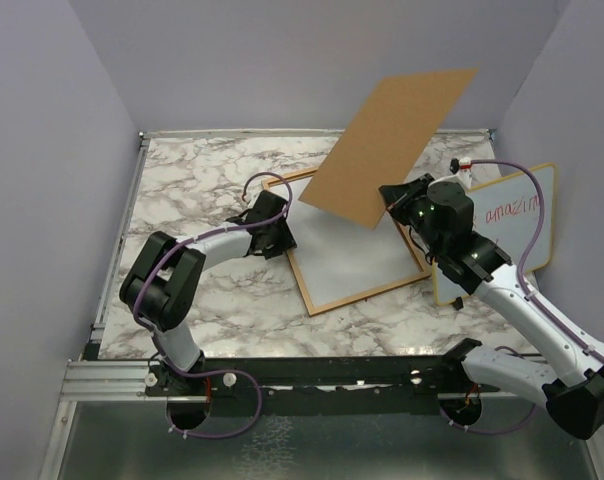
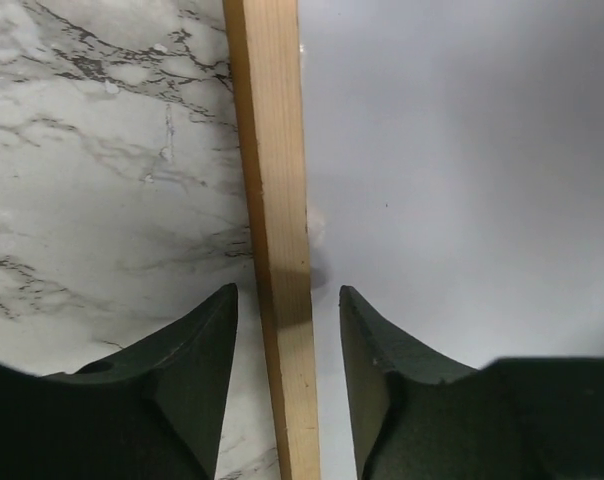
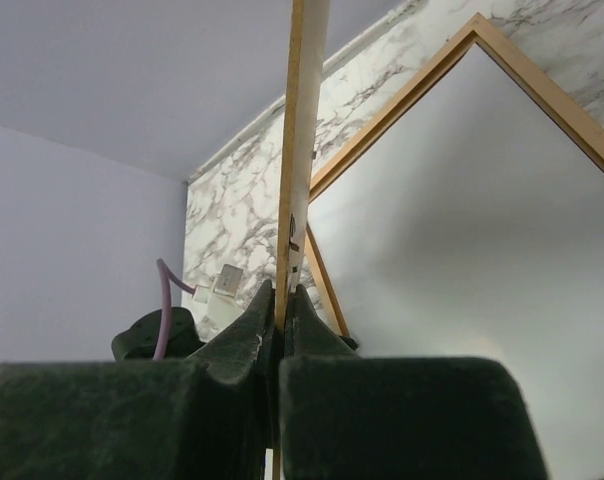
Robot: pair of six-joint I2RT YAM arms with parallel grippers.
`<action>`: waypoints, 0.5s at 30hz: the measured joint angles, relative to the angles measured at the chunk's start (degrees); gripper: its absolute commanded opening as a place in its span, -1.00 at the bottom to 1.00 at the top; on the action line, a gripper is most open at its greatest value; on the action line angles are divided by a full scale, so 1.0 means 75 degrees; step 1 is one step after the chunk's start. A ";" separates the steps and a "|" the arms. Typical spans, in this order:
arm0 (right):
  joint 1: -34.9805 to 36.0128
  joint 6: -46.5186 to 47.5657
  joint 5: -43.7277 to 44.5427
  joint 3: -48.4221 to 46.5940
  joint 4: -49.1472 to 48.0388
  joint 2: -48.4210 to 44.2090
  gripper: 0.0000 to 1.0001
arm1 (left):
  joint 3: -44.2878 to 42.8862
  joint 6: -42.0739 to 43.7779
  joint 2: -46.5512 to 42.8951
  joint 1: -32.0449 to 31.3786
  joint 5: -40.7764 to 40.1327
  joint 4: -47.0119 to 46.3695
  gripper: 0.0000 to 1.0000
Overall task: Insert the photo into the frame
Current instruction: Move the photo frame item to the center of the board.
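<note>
I centre the left jaws (half-open astride the frame rim point(image 2: 279, 230), not touching) before pinching, with the right jaws clamped on the back board point(image 1: 387, 145), holding it tilted up.

surface point(image 1: 212, 300): white marble, grey veining
frame rim point(image 2: 277, 200): pale orange-brown wood grain
frame pane point(image 1: 352, 250): plain pale grey-white
back board point(image 1: 392, 140): plain cork brown
whiteboard point(image 1: 517, 235): white, yellow rim, red handwriting
walls point(image 1: 42, 150): pale lavender

Flat orange-brown wooden picture frame point(image 1: 367, 293) lies mid-table on the white marble-patterned table point(image 1: 212, 180). Brown cork-like back board point(image 1: 387, 135) is tilted above its far right corner, with the right gripper point(image 1: 394, 200) on the board's right edge. Left gripper point(image 1: 285, 224) straddles the frame's left rim. Yellow-rimmed whiteboard point(image 1: 512, 225) lies right of the frame.
</note>
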State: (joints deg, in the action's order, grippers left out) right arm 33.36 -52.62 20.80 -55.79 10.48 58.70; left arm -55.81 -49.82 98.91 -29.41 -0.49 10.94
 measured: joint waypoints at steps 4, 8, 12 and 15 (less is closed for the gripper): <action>0.0000 0.0038 0.0020 0.0035 0.0114 -0.0041 -0.99 | 0.0000 0.0058 0.0000 -0.0032 -0.0242 0.0096 -0.19; 0.0000 0.0093 0.0012 0.0035 0.0192 -0.0058 -0.99 | -0.0017 0.0245 0.0000 -0.0041 -0.0379 0.0192 -0.27; 0.0000 0.0201 -0.0044 0.0035 0.0361 -0.0169 -0.99 | -0.0082 0.0504 0.0000 -0.0035 -0.0536 0.0341 -0.35; 0.0000 0.0248 -0.0099 0.0035 0.0437 -0.0268 -0.99 | -0.0119 0.0749 0.0000 0.0052 -0.0653 0.0516 -0.39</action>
State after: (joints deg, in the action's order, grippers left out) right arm 33.36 -50.76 20.05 -55.53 13.76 56.69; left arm -56.71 -44.21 98.91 -29.02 -5.39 14.81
